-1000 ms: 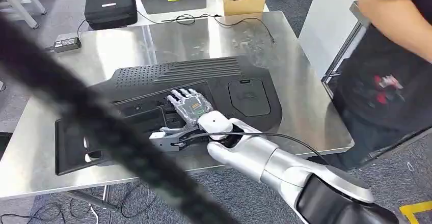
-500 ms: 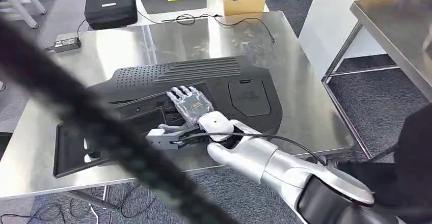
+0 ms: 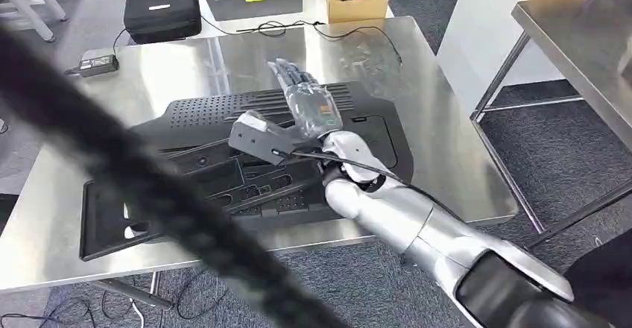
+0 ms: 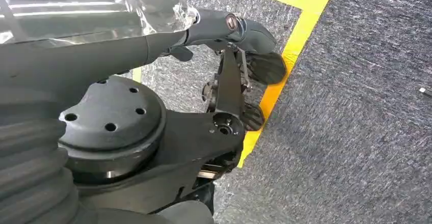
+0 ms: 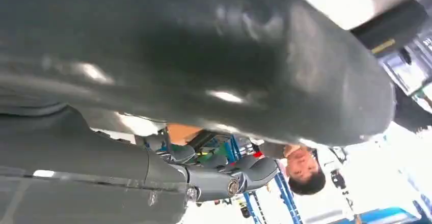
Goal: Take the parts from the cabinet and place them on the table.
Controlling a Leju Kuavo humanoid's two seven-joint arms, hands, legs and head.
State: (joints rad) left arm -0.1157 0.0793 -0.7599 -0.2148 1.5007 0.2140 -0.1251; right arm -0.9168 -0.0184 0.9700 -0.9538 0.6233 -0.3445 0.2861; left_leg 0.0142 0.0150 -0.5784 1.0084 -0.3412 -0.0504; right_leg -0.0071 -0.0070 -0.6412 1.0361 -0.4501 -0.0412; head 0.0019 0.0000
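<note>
A large black plastic part (image 3: 216,108) with a vented top lies flat on the steel table (image 3: 447,171). Its flat lower section (image 3: 104,227) reaches toward the table's front left corner. My right hand (image 3: 302,108) hovers above the part's far middle with fingers stretched out and thumb spread, holding nothing. In the right wrist view the dark fingers (image 5: 219,175) show under a big blurred grey shape. The grey ribbed cover of my left hand (image 4: 30,178) shows in the left wrist view over carpet; its fingers are stretched out.
A black case (image 3: 162,11), a power adapter (image 3: 97,64) and a cardboard box (image 3: 358,0) sit along the table's far side. A second steel table (image 3: 574,37) stands to the right. A thick blurred black cable (image 3: 149,186) crosses the foreground. A person (image 5: 305,173) is nearby.
My right hand has lifted off the black part and moved up and farther away, fingers still spread. The person at the right has mostly left the head view.
</note>
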